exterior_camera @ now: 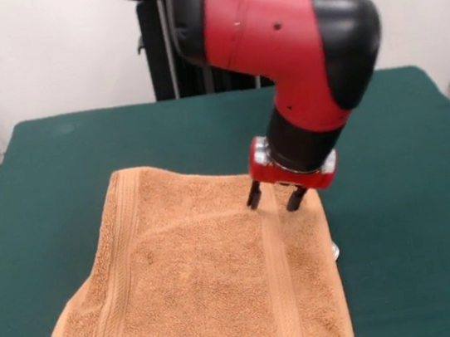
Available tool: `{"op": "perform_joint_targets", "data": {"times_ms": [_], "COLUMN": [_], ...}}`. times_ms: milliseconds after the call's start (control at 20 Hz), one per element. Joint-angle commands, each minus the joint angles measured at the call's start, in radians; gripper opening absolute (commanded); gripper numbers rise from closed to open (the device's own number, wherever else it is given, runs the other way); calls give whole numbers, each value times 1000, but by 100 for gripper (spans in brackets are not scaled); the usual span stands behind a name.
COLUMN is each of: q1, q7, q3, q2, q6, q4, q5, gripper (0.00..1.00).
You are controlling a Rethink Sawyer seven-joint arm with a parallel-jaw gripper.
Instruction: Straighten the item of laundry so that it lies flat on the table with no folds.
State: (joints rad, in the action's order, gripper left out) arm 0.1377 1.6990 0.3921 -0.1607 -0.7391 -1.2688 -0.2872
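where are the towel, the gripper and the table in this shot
towel [199,281]: front view, middle of the terry cloth
gripper [276,198]: front view, midway between its two dark fingertips
table [416,217]: front view, bare green cloth beside the towel

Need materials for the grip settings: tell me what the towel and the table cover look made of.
Towel: looks like orange-tan terry cloth, with a fuzzy looped pile and flatter woven bands near two edges; probably cotton, not certain. Table: covered in dark green, matte, felt-like cloth with no shine or visible weave. The pincer sits open at the towel's far edge.
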Motion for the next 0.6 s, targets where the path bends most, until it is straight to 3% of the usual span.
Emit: {"op": "perform_joint_targets", "data": {"times_ms": [50,300,600], "q1": [-153,-209,-197], "q7": [97,81,111], "q3": [-366,-443,-424], "q2": [124,108,104], "q6": [460,462,458], "q4": [-140,-170,-156], "q5": [-28,1,48], "gripper": [100,100,100]}}
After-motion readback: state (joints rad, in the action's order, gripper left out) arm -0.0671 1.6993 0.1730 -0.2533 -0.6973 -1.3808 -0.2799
